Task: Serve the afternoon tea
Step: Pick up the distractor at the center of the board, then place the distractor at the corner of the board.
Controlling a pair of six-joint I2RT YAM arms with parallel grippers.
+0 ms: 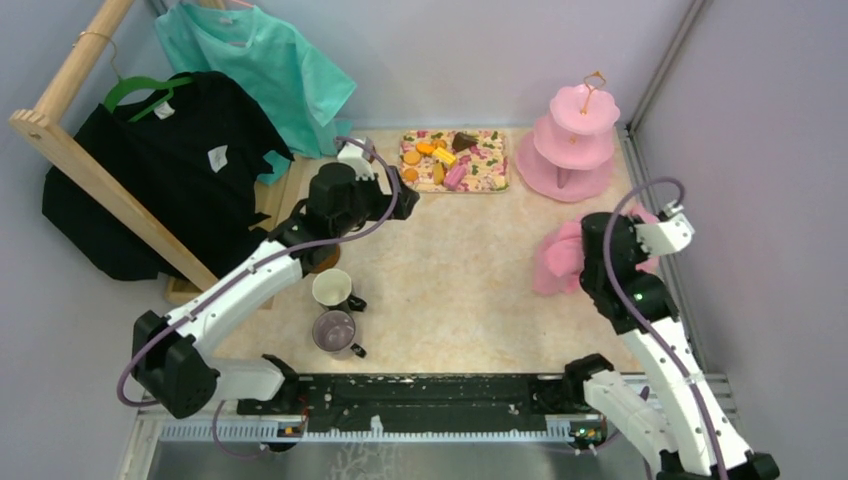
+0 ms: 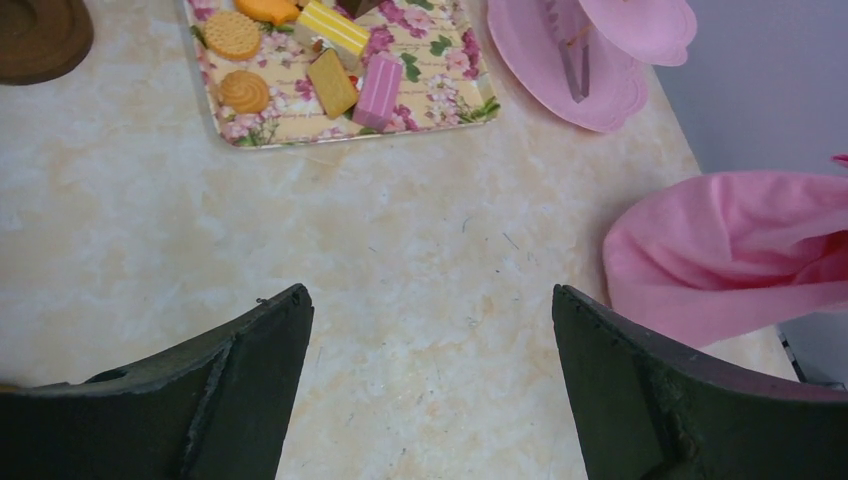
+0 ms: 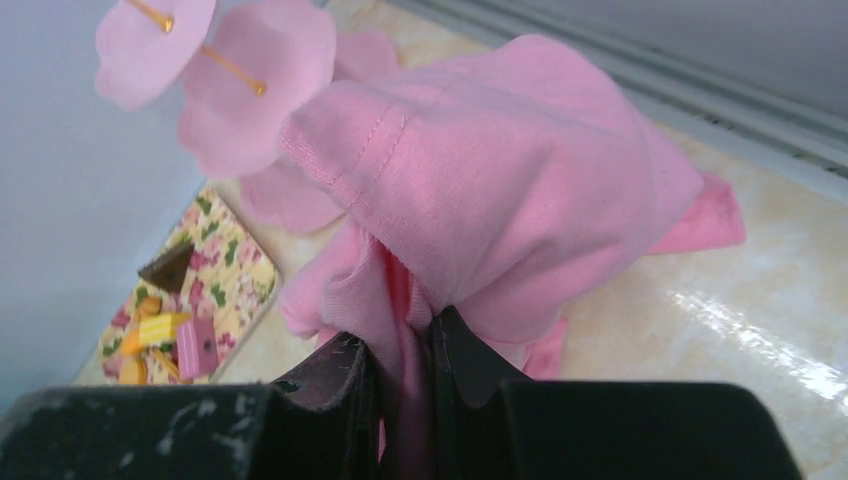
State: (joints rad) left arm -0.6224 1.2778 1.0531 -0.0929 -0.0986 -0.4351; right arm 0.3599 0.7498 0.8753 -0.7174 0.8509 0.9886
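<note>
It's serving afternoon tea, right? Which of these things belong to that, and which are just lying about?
For the tea: pink cake stand, snacks, floral tray under them, white mug, grey-purple mug, brown saucer.
Lying about: pink cloth pinched in the right gripper, black shirt and teal shirt on the wooden rack.

No writing can be read in any view. The only candidates are on the black shirt (image 1: 150, 190): a white tag (image 1: 217, 157) on its chest and a small white label (image 1: 163, 110) at its collar. Anything printed on either is too small to make out
</note>
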